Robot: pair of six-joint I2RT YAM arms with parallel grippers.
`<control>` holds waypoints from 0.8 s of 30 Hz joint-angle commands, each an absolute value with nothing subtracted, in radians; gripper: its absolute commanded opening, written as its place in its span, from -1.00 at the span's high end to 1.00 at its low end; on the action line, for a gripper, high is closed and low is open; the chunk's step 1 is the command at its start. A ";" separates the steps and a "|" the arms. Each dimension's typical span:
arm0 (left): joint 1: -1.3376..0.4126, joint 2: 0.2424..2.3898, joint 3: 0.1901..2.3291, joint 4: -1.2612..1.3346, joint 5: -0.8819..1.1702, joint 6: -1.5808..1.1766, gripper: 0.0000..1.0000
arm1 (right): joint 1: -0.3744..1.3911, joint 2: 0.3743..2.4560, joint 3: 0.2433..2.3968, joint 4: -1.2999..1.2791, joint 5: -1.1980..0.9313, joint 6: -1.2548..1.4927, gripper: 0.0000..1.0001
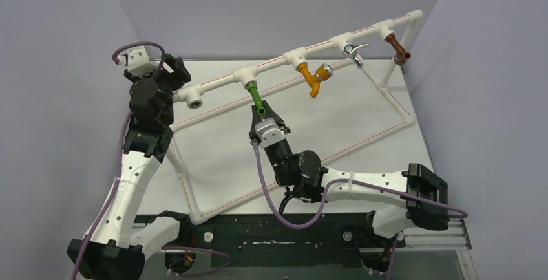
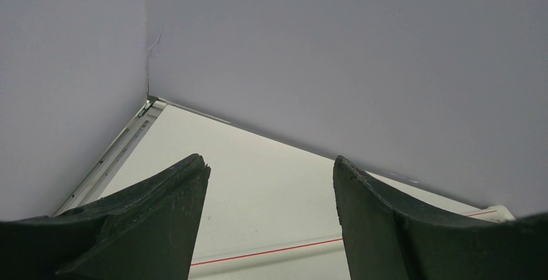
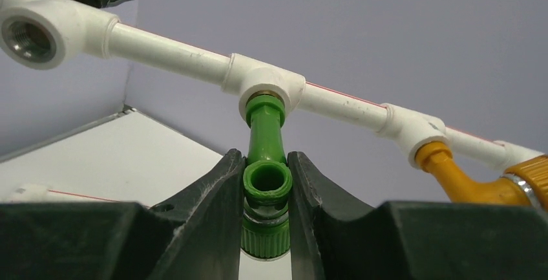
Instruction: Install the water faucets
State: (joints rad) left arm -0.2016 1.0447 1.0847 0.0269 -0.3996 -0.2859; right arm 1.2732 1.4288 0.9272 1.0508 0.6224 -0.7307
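On my far left, the left pincer [image 2: 270,167] stands spread with nothing between its fingers. It sits up beside the end of the white pipe rail [image 1: 220,85] but is not bracing it. Next along, the end socket [image 1: 194,104] shows bare thread and holds nothing.

Then comes the task's piece. The green faucet [image 1: 256,99] has its neck in the 2nd tee [image 3: 263,86] of the rail, above the tabletop [image 1: 310,131]; how deep it sits I cannot tell. My right pincer [image 3: 265,157] is pinching its round body from both sides.

Further right, 3 sockets each carry a tap: the orange tap [image 1: 312,79], the chrome tap [image 1: 354,52] and the brown tap [image 1: 399,50]. I see no bin or tray, so the 5 sockets are the only holders, and 4 are filled.

My worries:
- The fingers grip smooth round plastic, so a twist could slip instead of turning the thread.
- A tilted wrist could cross-thread the neck.
- With the rail unbraced, torque may flex or shift the whole frame.
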 commanded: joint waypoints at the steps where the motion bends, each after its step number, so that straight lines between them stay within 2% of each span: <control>1: -0.216 1.076 1.012 -0.272 -0.345 -0.253 -0.36 | 1.264 1.443 0.994 1.224 0.697 -0.531 1.00; 15: -0.219 1.066 1.010 -0.269 -0.350 -0.256 -0.36 | 1.264 1.433 1.009 1.220 0.832 -0.006 1.00; 24: -0.224 1.063 1.007 -0.265 -0.365 -0.253 -0.37 | 1.263 1.398 1.003 1.096 0.915 0.494 1.00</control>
